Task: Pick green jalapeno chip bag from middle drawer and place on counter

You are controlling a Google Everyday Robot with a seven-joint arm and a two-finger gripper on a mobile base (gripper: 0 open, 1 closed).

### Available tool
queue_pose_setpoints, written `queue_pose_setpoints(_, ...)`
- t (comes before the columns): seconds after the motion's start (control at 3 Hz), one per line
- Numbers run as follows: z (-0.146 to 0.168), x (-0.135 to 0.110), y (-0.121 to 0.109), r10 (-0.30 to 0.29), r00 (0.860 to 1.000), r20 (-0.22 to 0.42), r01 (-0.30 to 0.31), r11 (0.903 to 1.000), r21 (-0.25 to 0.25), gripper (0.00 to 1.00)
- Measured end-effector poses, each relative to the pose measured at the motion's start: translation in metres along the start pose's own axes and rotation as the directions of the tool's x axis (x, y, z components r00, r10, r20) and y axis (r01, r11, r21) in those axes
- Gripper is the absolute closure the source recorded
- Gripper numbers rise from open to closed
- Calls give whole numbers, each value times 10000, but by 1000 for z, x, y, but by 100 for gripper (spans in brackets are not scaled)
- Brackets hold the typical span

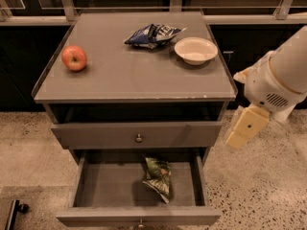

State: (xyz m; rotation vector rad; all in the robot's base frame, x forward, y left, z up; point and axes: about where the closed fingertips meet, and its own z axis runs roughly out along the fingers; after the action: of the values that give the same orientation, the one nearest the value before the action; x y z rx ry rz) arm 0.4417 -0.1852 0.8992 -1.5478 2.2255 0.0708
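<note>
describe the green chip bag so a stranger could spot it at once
Left of the gripper stands a grey cabinet; below its counter, the middle drawer is open. The green jalapeno chip bag lies alone on the drawer floor, unlike the dark blue chip bag up on the counter.

The jalapeno chip bag (158,178) lies in the middle drawer (105,187), right of centre. On the tabletop (124,78) above: apple (74,58) left, other chip bag (152,35) at the back, bowl (195,50) just right of it. The tool (245,128) hangs right of the tabletop, below its edge

Dim warm light, soft shadows; pincer (245,128) lit pale at right edge.
</note>
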Motion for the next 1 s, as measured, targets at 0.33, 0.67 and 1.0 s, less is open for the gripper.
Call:
queue_pose_setpoints(0.33, 33, 4, 6, 389, 9989, 271, -380, 9987, -340, 0)
queue_pose_setpoints(0.67, 33, 4, 6, 389, 9989, 272, -380, 9987, -340, 0)
queue_pose_setpoints(1.0, 38, 4, 15, 301, 9977, 611, -281, 9991, -331, 0)
